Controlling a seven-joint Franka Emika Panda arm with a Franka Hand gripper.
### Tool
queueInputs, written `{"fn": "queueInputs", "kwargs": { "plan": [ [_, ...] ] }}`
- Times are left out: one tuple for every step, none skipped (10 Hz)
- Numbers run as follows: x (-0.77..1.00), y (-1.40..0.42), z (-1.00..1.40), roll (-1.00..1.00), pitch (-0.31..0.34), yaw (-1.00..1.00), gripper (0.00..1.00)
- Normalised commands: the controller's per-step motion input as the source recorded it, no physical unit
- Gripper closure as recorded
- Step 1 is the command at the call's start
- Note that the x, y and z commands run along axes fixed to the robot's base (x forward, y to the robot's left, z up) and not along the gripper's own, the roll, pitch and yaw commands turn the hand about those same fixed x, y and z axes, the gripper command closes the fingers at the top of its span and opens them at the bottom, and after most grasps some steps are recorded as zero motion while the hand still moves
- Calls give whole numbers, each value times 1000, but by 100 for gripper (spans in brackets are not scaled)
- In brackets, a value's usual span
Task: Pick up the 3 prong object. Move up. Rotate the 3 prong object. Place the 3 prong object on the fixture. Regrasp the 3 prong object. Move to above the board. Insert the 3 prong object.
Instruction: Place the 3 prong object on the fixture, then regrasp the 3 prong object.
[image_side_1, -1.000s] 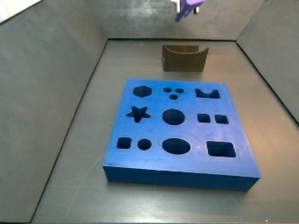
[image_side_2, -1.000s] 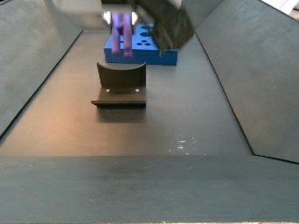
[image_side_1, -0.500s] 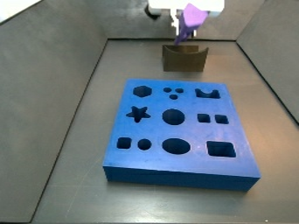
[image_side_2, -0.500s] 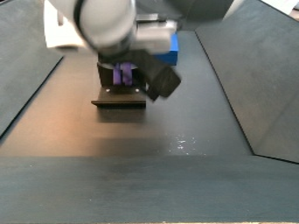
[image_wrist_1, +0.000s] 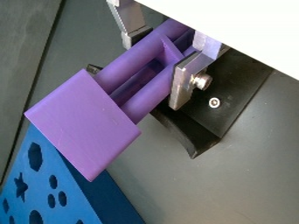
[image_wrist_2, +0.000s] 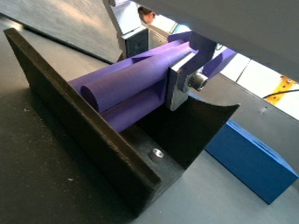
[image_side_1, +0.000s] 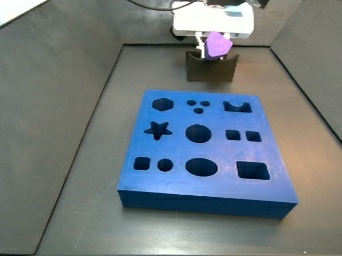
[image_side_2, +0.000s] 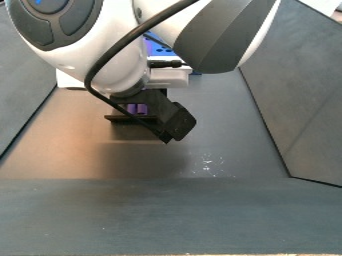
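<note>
The claw (image_side_1: 214, 47) has come down to the fixture (image_side_1: 210, 68) at the far end of the bench (image_side_1: 80, 190); a second ago it was high above it, at the top edge of a side view, and half a second ago it was just over the block. The purple 3 prong object (image_side_1: 214, 45) has come down with it. That suggests the placing step is nearly done, with regrasp, the move above the board (image_side_1: 201, 150) and insertion all left.

The claw is narrow and clamped on the piece. In a wrist view its silver fingers (image_wrist_1: 184, 77) press both sides of the 3 prong object (image_wrist_1: 122, 96), which lies lengthwise between them. In a wrist view the 3 prong object (image_wrist_2: 135, 87) sits low in the dark fixture (image_wrist_2: 82, 122), its rounded end against the upright wall and its body over the curved notch. I cannot tell whether it rests fully in the notch or hangs just above it.

In a side view the robot arm (image_side_2: 134, 45) hides most of the fixture; only a sliver of purple (image_side_2: 136, 107) shows. The blue board lies well apart, nearer the front of the bench, its cut-outs empty.
</note>
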Motion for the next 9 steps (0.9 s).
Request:
{"fn": "queueInputs", "kwargs": {
  "plan": [
    [74, 44, -174, -125, -73, -65, 100],
    [74, 42, -173, -125, -72, -51, 100],
    [0, 0, 0, 0, 0, 0, 0],
    [0, 0, 1000, -5, -19, 14, 0],
    [-8, 2, 1000, -2, -14, 18, 0],
    [-27, 5, 1000, 12, 1, 26, 0],
    [-31, -5, 1000, 39, 17, 32, 0],
    [-37, -2, 1000, 47, 37, 31, 0],
    [-37, 4, 864, 48, 63, 23, 0]
  ]
}}
